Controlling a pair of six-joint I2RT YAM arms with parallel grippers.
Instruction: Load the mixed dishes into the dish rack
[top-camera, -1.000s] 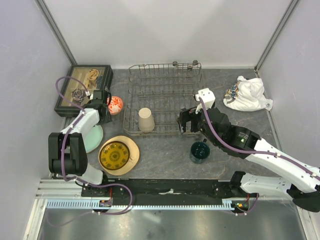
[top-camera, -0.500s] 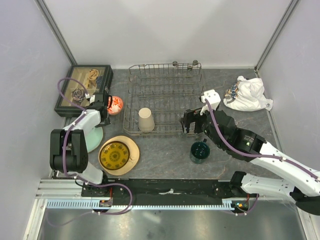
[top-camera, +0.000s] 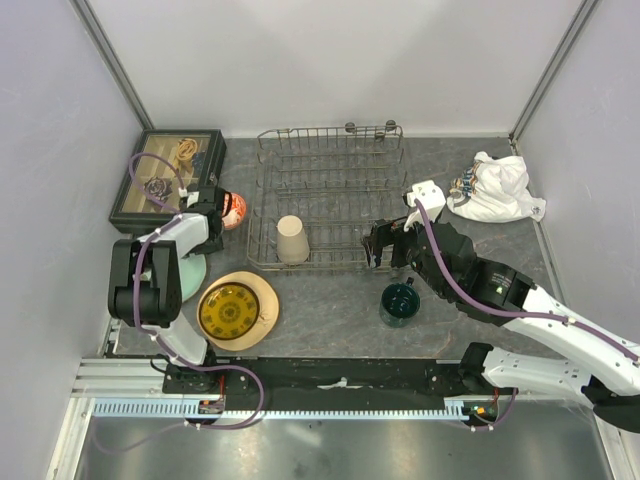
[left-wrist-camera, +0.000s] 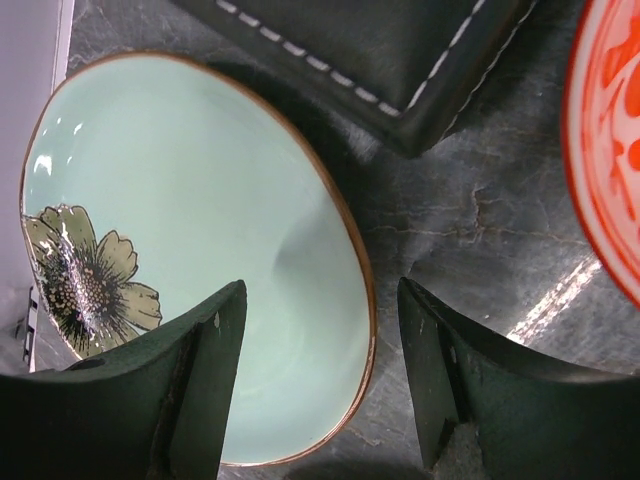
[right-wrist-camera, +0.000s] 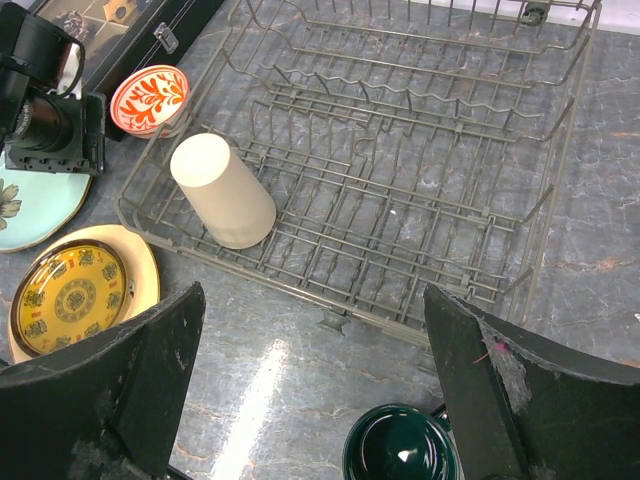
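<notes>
Done: beige cup (top-camera: 291, 239) upside down in grey wire dish rack (top-camera: 325, 200), mid-bench. Left out on grey bench (top-camera: 330, 310): pale green flowered plate (left-wrist-camera: 200, 250), red-orange bowl (top-camera: 232, 209), yellow plate (top-camera: 228, 311) atop tan plate (top-camera: 264, 290), dark green mug (top-camera: 399, 302). Left tool (left-wrist-camera: 320, 315) apart over flowered plate's rim, empty; right tool (right-wrist-camera: 310, 330) wide apart, empty, near mug. Versus earlier: left elbow tucked inward, right arm edged rightward.

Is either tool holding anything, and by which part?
Nothing is held. The left tool stands open astride the rim of the green plate; the right tool hangs open near the rack.
</notes>
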